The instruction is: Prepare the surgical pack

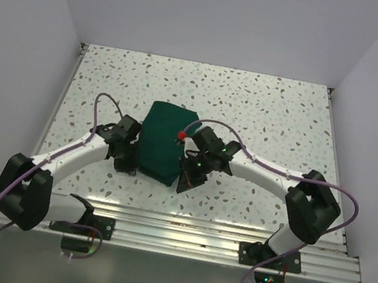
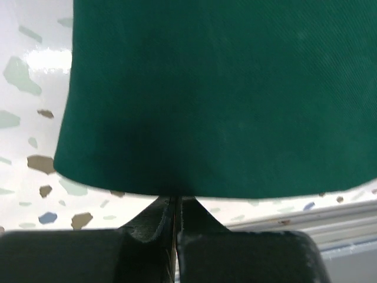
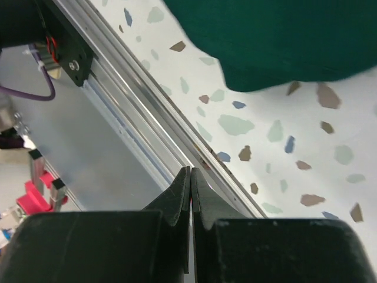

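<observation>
The surgical pack (image 1: 163, 144) is a dark green fabric bundle, folded compact, in the middle of the speckled table (image 1: 273, 120). My left gripper (image 1: 128, 165) is at the bundle's left near side. In the left wrist view the pack (image 2: 224, 94) fills the top, and the left gripper (image 2: 175, 199) is shut with its tips touching the fabric's near edge. No cloth shows between its fingers. My right gripper (image 1: 185, 182) is by the bundle's near right corner. It (image 3: 191, 171) is shut and empty above the table's near edge, apart from the pack's rounded corner (image 3: 277, 35).
An aluminium rail (image 1: 216, 234) runs along the table's near edge, seen also in the right wrist view as the rail (image 3: 135, 118). White walls close in the left, back and right sides. Purple cables (image 1: 210, 125) loop over both arms.
</observation>
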